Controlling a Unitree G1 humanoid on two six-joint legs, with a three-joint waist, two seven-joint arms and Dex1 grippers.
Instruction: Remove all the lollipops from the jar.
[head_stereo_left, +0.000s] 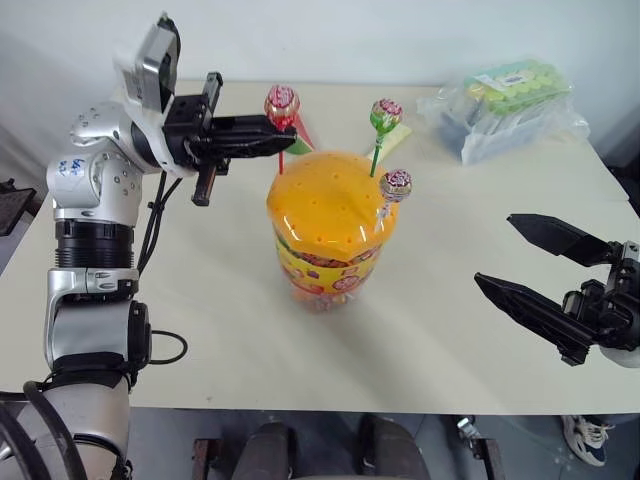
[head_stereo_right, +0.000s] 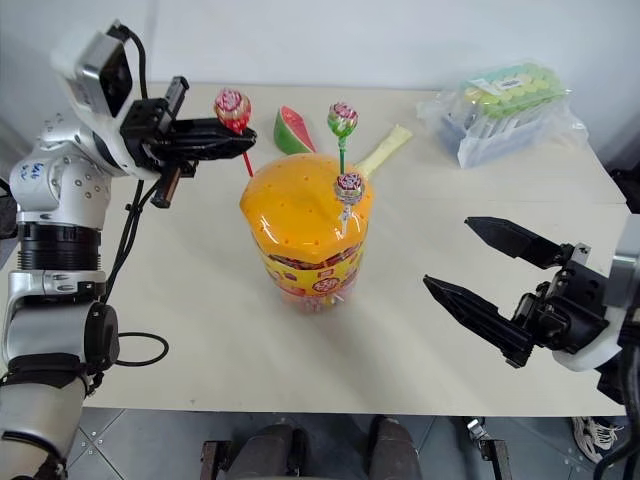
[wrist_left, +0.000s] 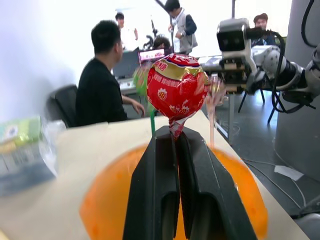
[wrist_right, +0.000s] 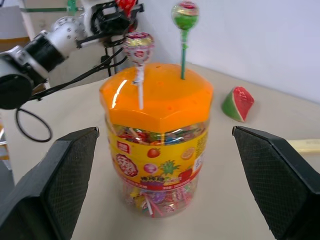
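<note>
— Where's the jar (head_stereo_left: 332, 232)?
— Mid-table (head_stereo_left: 200, 340), upright, green lollipop (head_stereo_left: 385, 114) and pink one (head_stereo_left: 396, 184) standing in its orange lid.
— And the arms?
— Right gripper (head_stereo_right: 482, 286) beside the jar, fingers spread wide, empty. Left gripper (head_stereo_left: 268, 133) pinched tight on the red lollipop (head_stereo_left: 281, 102); its stick looks clear of the lid.

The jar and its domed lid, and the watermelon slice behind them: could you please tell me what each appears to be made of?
The jar looks like clear glossy plastic: the sweets inside show through its wall above and below a printed label. Its orange lid seems translucent glossy plastic, with light glints and small holes. The watermelon slice looks glossy, perhaps hard plastic; the surface alone cannot settle it.
</note>
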